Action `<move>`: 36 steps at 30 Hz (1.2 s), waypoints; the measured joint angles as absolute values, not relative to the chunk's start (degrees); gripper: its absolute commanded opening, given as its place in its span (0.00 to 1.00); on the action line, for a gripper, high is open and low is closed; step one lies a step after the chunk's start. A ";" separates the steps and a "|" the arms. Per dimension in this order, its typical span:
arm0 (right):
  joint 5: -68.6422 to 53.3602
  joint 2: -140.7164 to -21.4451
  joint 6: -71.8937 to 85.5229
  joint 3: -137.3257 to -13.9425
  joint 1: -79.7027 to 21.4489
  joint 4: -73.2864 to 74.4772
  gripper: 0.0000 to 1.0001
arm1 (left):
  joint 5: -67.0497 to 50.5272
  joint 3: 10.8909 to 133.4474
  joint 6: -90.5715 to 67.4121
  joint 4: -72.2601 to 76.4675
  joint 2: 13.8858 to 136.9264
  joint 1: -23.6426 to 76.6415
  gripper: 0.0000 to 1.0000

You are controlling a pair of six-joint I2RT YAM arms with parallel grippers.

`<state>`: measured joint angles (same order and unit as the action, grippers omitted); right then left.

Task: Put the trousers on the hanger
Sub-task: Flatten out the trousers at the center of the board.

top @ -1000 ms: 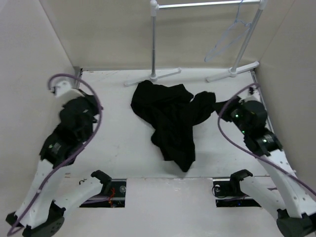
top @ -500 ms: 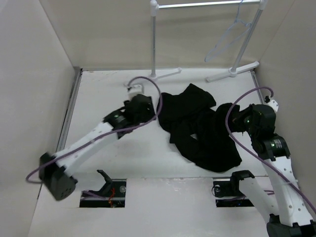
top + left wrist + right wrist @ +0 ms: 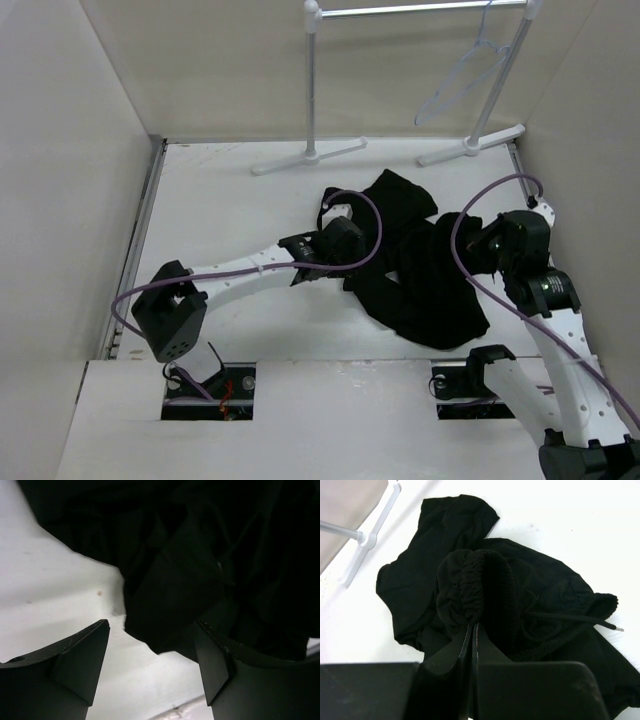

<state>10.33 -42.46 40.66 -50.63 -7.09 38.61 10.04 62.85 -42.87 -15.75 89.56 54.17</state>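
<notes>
Two claws, two states: the right gripper (image 3: 472, 626) is pinched tight on a gathered bunch of elastic waistband of the trousers (image 3: 540, 590), while the left gripper (image 3: 150, 630) stands wide, its fingers (image 3: 82, 660) straddling a loose fold edge with nothing clamped. Around them the garment lies crumpled on the table (image 3: 220, 220), right of centre and between the two arms. The hanger (image 3: 455, 85) hangs from the rail of the white rack (image 3: 312, 80) at the far right, well apart from the cloth. The step in hand looks like taking a second hold so the heap can be spread. To do it well, the left claw should sink until its lower finger slides under the fold. It should then close on one clean edge, ideally waistband rather than a bunched leg, while the right claw holds firm. The left wrist view alone shows the gap of the jaws and the fold lying in it, which the arm's own bulk covers from above. The right wrist view alone shows the ribbed band and the drawstring (image 3: 570, 617). Only the overhead view shows the hanger at all.
</notes>
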 measured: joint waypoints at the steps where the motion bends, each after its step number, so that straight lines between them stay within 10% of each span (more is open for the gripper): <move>1: 10.26 -42.81 40.62 -50.63 -7.09 38.48 0.06 | 9.06 62.76 -43.83 -15.55 90.06 54.74 0.66; 6: 9.58 -43.86 40.45 -50.57 -7.55 37.74 0.06 | 6.44 62.26 -47.77 -14.55 93.01 56.66 0.57; 12: 8.27 -43.66 40.45 -49.74 -8.38 36.42 0.06 | 6.07 61.95 -50.98 -12.80 97.12 56.55 0.09; 20: 7.86 -42.37 40.38 -49.69 -8.38 36.40 0.05 | 12.64 55.81 -52.90 -20.05 76.18 49.63 0.05; 26: 6.68 -42.98 40.58 -53.78 -7.16 37.95 0.03 | 18.48 63.42 -48.07 -32.93 50.96 23.79 0.05; 30: 4.21 -46.74 42.46 -66.19 -4.84 38.63 0.03 | 17.74 81.06 -43.40 -38.48 51.53 -0.64 0.06; 36: 2.37 -46.70 44.38 -76.88 -4.49 35.31 0.03 | 18.37 102.67 -40.75 -40.56 60.18 -7.29 0.06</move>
